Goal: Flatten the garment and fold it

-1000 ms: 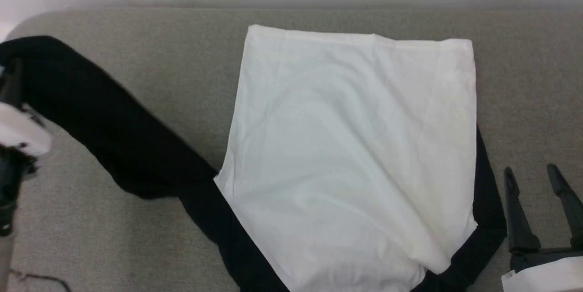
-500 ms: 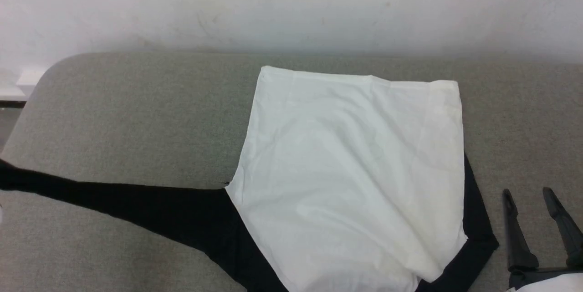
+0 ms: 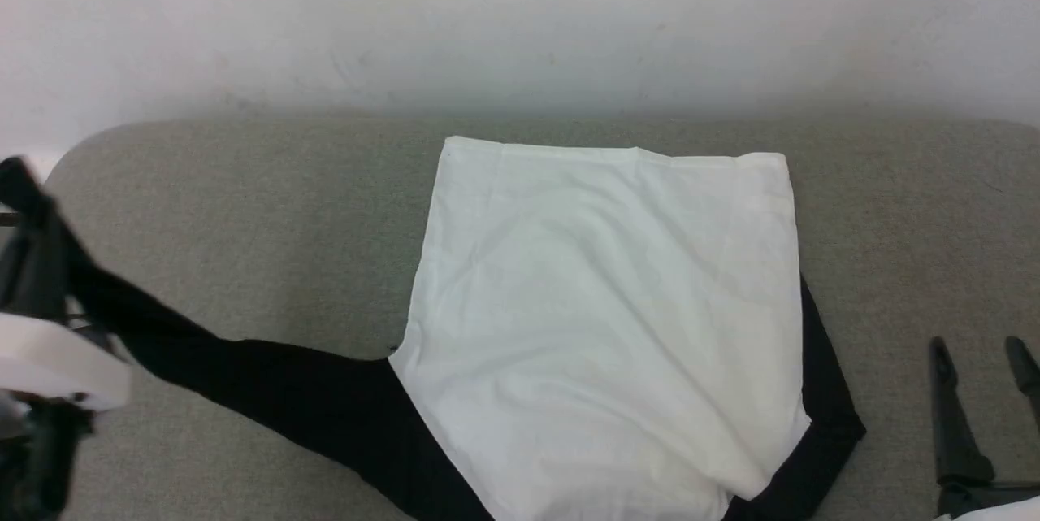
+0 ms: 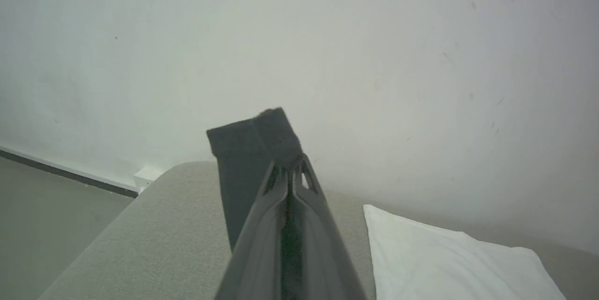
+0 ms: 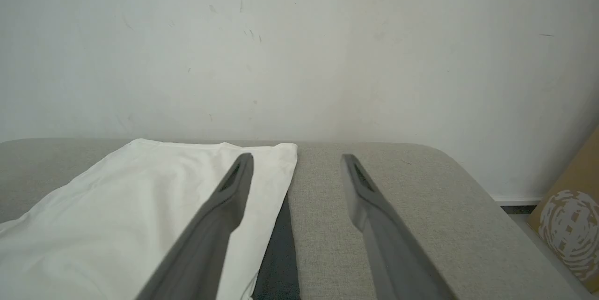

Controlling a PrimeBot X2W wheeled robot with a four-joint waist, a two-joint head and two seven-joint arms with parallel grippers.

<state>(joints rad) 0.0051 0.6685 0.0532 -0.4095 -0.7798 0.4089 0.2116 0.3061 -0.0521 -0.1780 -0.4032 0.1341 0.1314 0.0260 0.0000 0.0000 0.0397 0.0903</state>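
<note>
The left gripper (image 4: pixel 290 171), clamped on the black sleeve (image 3: pixel 268 387), had lifted its cuff off the grey cushion (image 3: pixel 244 204); 0.5 seconds earlier that sleeve stretched out low. It looked ready for folding inward. The garment (image 3: pixel 601 326) lay flat mid-cushion, its white body as before, and the right gripper (image 3: pixel 977 350) stood wide and empty.

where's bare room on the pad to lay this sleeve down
Bare grey pad between the wall, the white body and the black sleeve; another patch right of the body, beyond the open right gripper. Crowded near left, where the left gripper pinches the sleeve.
</note>
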